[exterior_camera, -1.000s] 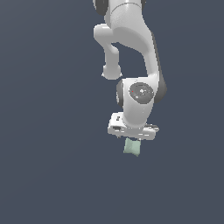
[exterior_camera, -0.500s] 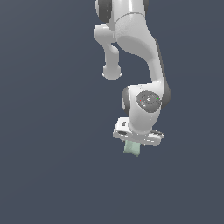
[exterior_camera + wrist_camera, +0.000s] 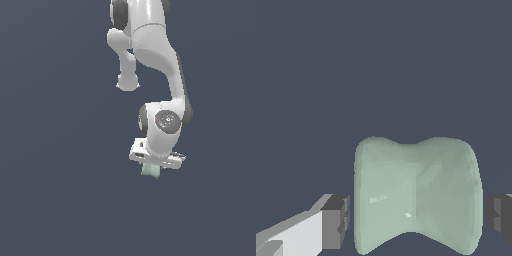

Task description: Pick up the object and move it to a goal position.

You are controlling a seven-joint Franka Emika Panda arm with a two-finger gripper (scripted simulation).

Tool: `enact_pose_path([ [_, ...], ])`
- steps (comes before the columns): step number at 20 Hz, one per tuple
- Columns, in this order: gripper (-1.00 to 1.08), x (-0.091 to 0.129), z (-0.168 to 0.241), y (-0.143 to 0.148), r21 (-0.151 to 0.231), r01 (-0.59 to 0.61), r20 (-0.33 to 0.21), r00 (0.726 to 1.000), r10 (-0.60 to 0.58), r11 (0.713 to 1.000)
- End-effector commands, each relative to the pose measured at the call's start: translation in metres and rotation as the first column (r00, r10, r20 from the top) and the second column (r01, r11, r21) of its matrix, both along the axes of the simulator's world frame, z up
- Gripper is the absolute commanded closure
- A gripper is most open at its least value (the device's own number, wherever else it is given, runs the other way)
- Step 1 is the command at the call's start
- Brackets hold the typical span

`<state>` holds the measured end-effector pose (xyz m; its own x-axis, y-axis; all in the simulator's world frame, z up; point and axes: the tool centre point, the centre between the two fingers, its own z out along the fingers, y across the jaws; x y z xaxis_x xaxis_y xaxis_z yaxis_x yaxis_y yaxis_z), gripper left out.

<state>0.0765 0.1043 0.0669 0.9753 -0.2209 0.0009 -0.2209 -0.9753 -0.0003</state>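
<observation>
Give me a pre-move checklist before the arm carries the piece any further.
1. Mint-green object sits between the fingers: ok.
2. Finger pads touching its sides: cannot tell; the wrist view shows narrow gaps at both sides.
3. Object under the tool in the exterior view: ok.
4. Object lifted off a surface: cannot tell; plain background, no shadow.
5. Goal position visible: not ok; no marker in either view.
6. Obstacles nearby: ok, none visible.

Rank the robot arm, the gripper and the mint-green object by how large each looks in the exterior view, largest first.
1. Robot arm: by far the largest, running from the top edge to mid-picture.
2. Gripper: its white body is a wide bar under the wrist.
3. Mint-green object: smallest, only partly showing below the gripper.
</observation>
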Motion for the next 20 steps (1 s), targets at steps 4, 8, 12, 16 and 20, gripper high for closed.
enact_pose_path([
  [4, -0.92, -0.001, -0.026, 0.0, 0.0, 0.002, -0.001, 1.0, -0.002, 1.0],
  [8, -0.92, 0.0, -0.028, 0.0, 0.0, 0.002, -0.001, 1.0, -0.002, 1.0],
  [12, 1.08, 0.001, -0.028, 0.001, 0.0, 0.002, -0.001, 1.0, -0.002, 1.0],
  [16, 1.08, 0.001, -0.028, 0.001, 0.0, 0.002, -0.001, 1.0, -0.002, 1.0],
  [20, 1.08, 0.001, -0.028, 0.0, 0.0, 0.002, -0.001, 1.0, -0.002, 1.0],
])
